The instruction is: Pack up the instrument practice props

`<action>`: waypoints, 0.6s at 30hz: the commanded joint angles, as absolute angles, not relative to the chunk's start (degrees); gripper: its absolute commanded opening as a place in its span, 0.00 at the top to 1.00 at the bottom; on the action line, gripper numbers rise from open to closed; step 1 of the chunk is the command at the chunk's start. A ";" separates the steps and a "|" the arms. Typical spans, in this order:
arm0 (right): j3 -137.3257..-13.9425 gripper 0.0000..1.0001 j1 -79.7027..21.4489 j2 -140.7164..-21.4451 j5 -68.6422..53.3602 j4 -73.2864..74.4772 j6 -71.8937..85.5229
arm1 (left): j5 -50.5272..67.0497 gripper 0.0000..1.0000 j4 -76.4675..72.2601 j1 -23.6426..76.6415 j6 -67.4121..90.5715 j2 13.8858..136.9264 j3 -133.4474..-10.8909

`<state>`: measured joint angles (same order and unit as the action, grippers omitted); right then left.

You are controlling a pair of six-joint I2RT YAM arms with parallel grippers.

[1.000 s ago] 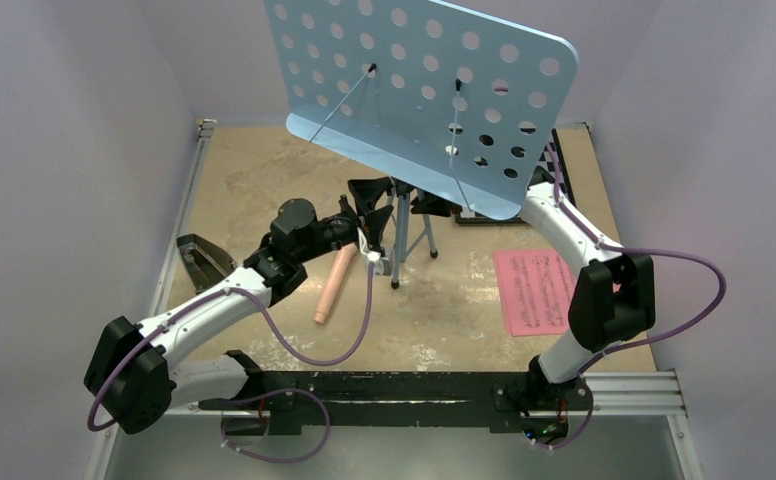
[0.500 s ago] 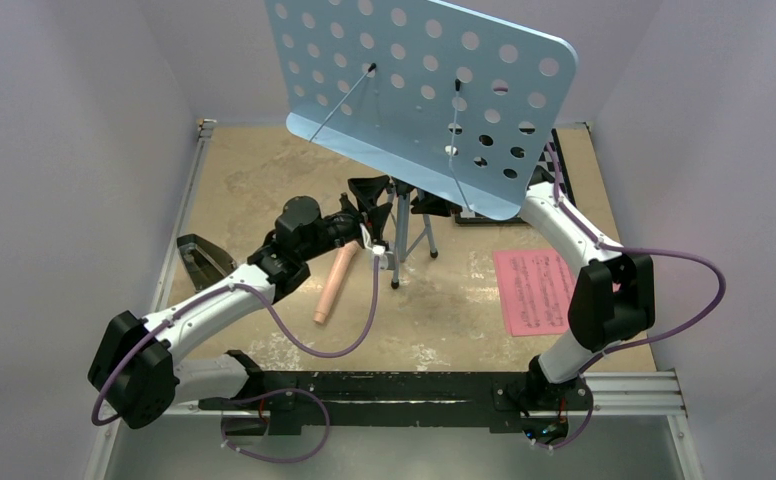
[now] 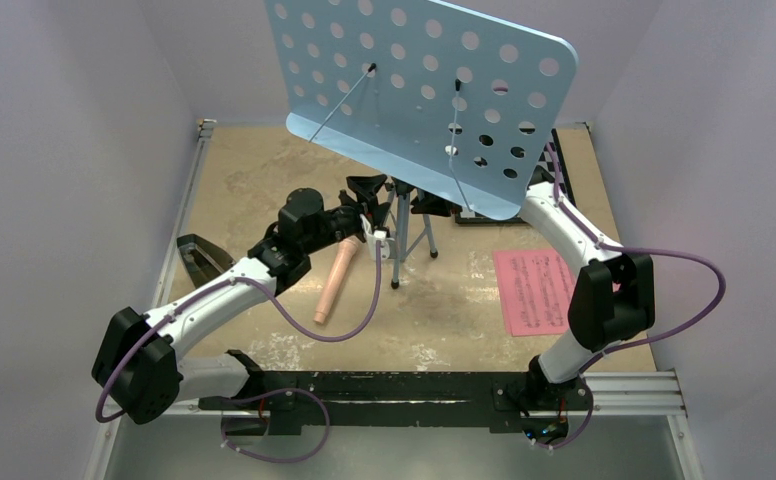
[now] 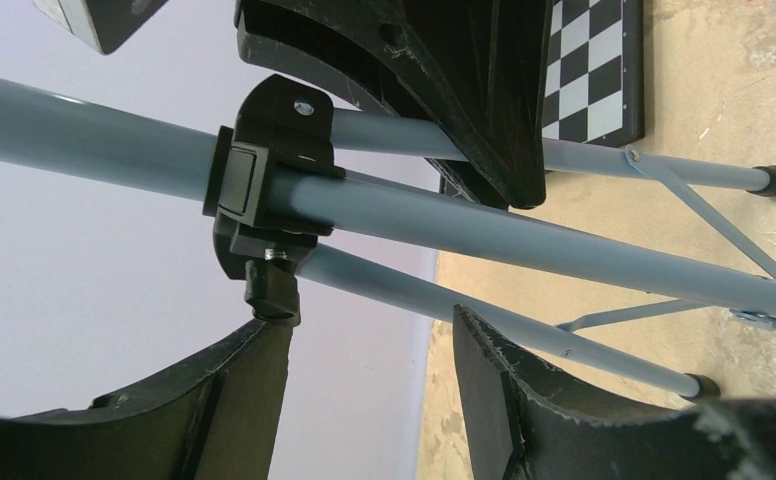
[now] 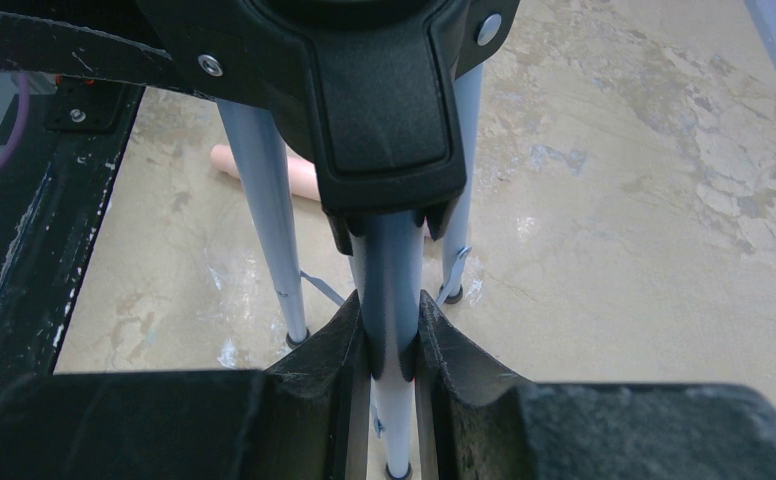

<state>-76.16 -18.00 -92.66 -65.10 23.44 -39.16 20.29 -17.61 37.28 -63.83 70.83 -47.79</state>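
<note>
The light-blue perforated music stand (image 3: 414,80) stands on its tripod (image 3: 400,235) at mid-table. My left gripper (image 3: 372,222) (image 4: 369,335) is open beside the pole's black clamp (image 4: 274,160). One finger (image 4: 234,385) touches the clamp's knob. My right gripper (image 5: 392,335) is shut on the stand's grey pole (image 5: 394,270) just below the hub; in the top view the plate hides most of it. The peach-pink recorder (image 3: 334,280) lies left of the tripod. The pink sheet music (image 3: 536,290) lies to the right. A black pyramid-shaped metronome (image 3: 199,262) sits at the left edge.
A black-and-white chessboard (image 4: 589,70) lies at the back right, half under the stand's plate (image 3: 556,150). The black mounting rail (image 3: 384,390) runs along the near edge. Walls close in the table on three sides.
</note>
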 commanded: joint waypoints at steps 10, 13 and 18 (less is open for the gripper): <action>-76.03 1.00 -18.28 -95.34 -60.55 27.77 -38.14 | 23.62 0.38 -13.23 36.97 -62.37 69.78 -48.93; -75.94 1.00 -18.28 -95.19 -60.47 27.61 -38.06 | 24.48 0.38 -12.06 36.92 -62.83 69.62 -49.26; -75.86 1.00 -18.27 -95.34 -60.47 27.51 -38.06 | 25.13 0.38 -12.37 36.94 -62.93 69.00 -49.23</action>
